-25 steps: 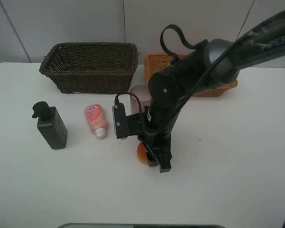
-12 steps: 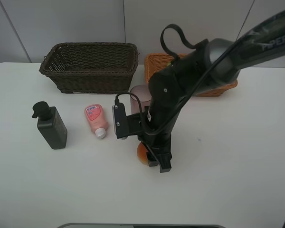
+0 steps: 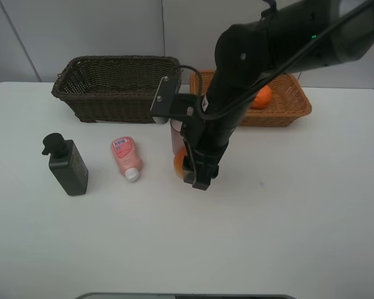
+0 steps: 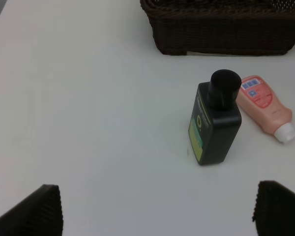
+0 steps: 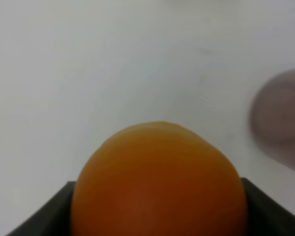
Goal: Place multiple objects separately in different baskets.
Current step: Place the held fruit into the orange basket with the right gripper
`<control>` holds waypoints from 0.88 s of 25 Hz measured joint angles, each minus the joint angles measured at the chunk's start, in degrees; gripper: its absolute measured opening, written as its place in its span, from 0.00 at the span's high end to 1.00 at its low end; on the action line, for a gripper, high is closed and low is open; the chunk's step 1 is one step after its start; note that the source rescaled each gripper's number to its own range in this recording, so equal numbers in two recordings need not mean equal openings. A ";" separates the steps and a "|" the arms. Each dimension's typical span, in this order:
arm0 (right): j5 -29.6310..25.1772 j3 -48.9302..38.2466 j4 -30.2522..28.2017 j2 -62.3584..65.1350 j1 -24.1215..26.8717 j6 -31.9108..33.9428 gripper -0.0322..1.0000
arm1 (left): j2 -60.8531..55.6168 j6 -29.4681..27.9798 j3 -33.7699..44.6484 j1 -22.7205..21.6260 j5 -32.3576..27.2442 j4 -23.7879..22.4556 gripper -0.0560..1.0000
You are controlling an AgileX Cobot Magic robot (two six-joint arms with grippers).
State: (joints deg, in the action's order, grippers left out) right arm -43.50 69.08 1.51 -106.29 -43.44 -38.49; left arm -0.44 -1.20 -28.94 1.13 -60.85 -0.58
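Holding tangerine [image 3: 260,96], tan basket [image 3: 301,103], peach [image 3: 179,163] in gripper [image 3: 192,177]

White table [image 3: 311,224] bears dark basket [image 3: 112,106], tan basket [image 3: 287,117], bottle [image 3: 68,167] and tube [image 3: 125,157].

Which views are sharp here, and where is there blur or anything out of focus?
Right wrist view: soft throughout, the orange fruit looms close and out of focus, and the mauve cup is a smear. Left wrist view: crisp on the pump bottle and pink tube. Exterior high view: sharp, evenly lit, faint shadows only.
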 joint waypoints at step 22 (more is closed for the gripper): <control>-9.31 20.65 -12.44 -2.03 26.25 50.46 0.96 | 0.00 0.00 0.00 0.00 0.00 0.00 0.00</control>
State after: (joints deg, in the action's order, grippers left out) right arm -52.81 89.73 -10.93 -108.32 -17.19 11.96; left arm -0.44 -1.20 -28.94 1.13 -60.85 -0.58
